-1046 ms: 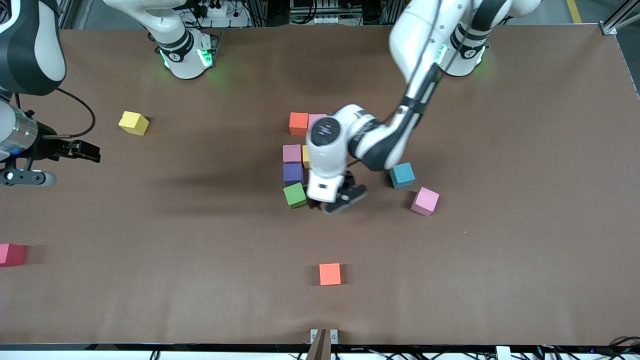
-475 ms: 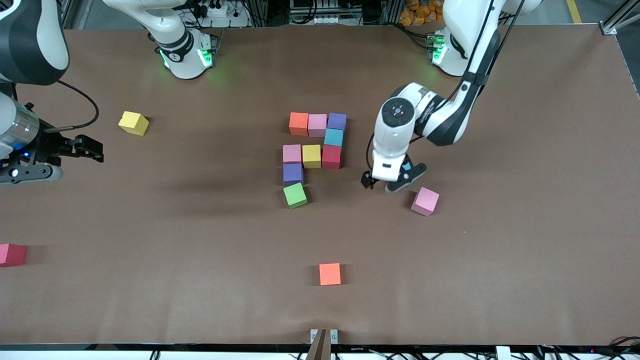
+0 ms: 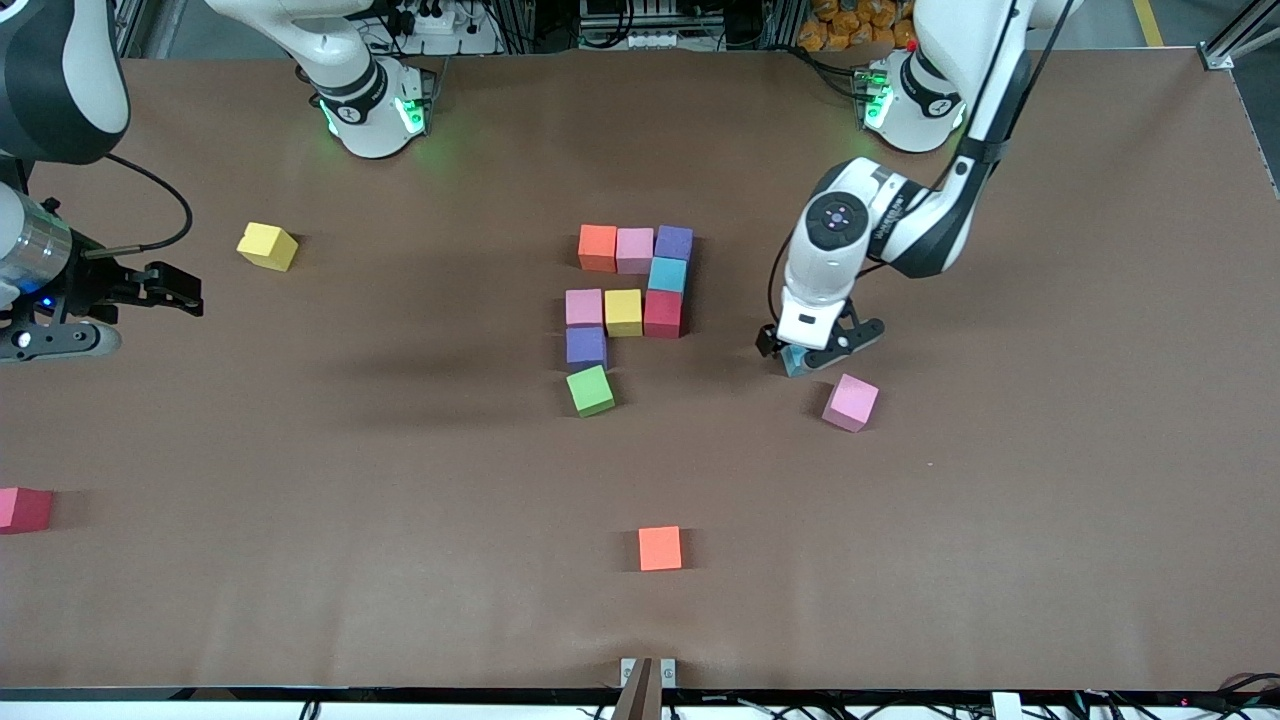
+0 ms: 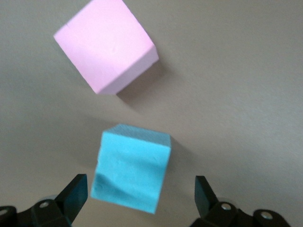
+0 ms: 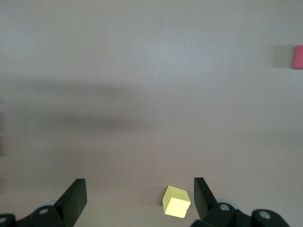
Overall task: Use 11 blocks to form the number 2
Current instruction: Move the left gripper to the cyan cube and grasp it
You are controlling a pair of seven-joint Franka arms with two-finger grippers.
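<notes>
Fingers of the left gripper (image 3: 818, 354) stand wide, one on each side of a light blue block (image 4: 131, 166) on the table (image 3: 1000, 500), not yet closed on it. A pink block (image 3: 851, 402) lies just beside, nearer the front camera, clear of the fingers.

The right gripper (image 3: 170, 287) waits near the right arm's end of the table, fingers wide and empty; its wrist view shows a yellow block (image 5: 176, 202) below it.

The partial 2 (image 3: 628, 300) sits mid-table: orange, pink and purple in the top row, light blue under the purple, then pink, yellow and red, then purple under that pink. A green block (image 3: 590, 390) lies at the start of the last row, skewed and seemingly a hair apart from the purple.

Judged step: picking up the tenth block for the bottom row. Two places beside the green one are unfilled.

Next move calls for: closing squarely on the blue block, which sits turned relative to the fingers, so it may twist on closing. Lift clear of the pink neighbour, then set it touching the green.
</notes>
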